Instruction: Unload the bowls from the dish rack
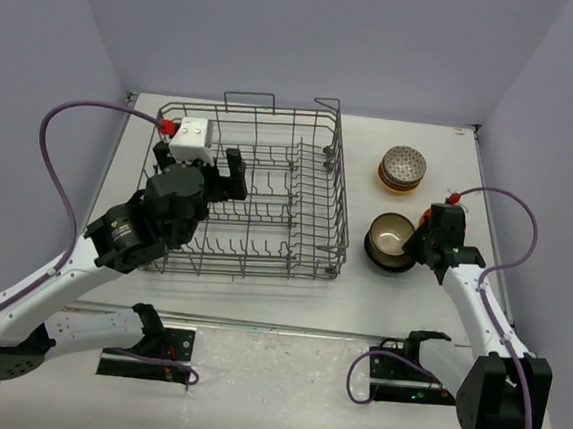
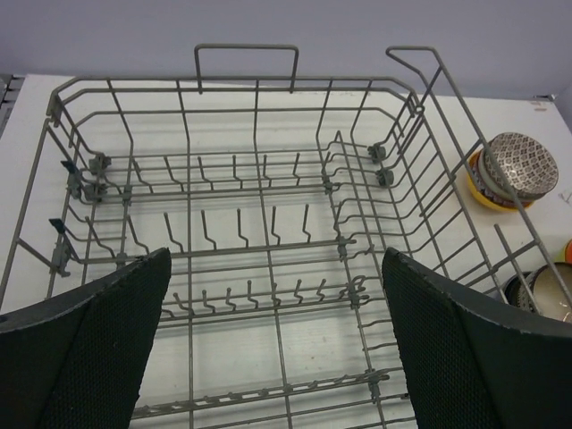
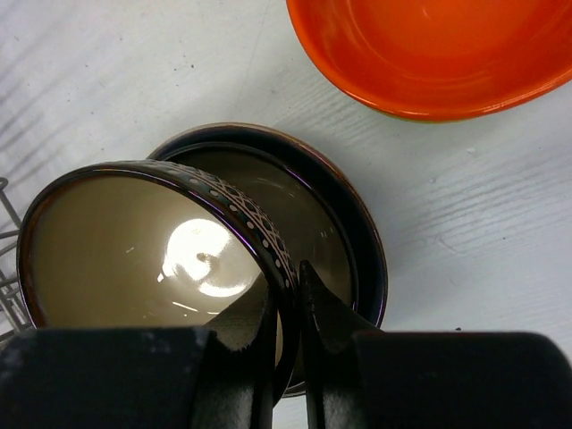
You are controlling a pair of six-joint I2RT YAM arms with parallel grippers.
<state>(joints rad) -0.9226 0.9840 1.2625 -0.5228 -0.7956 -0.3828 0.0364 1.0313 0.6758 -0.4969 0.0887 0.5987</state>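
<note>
The grey wire dish rack (image 1: pixel 259 187) stands mid-table and holds no bowls; its tines show in the left wrist view (image 2: pixel 268 232). My left gripper (image 1: pixel 232 175) hangs open and empty over the rack's left part, with its fingers (image 2: pixel 98 349) wide apart. My right gripper (image 1: pixel 416 244) is shut on the rim of a black bowl with cream inside (image 3: pixel 152 241). It holds this bowl tilted over another black bowl (image 3: pixel 353 223) on the table right of the rack. A patterned bowl tops a stack (image 1: pixel 402 169) at the back right.
An orange-red bowl (image 3: pixel 438 54) sits on the table just beyond the black bowls, partly under my right wrist in the top view. The rack's raised wire handle (image 2: pixel 447 89) stands between the rack floor and the bowl stack (image 2: pixel 509 170). Walls close the table's back and sides.
</note>
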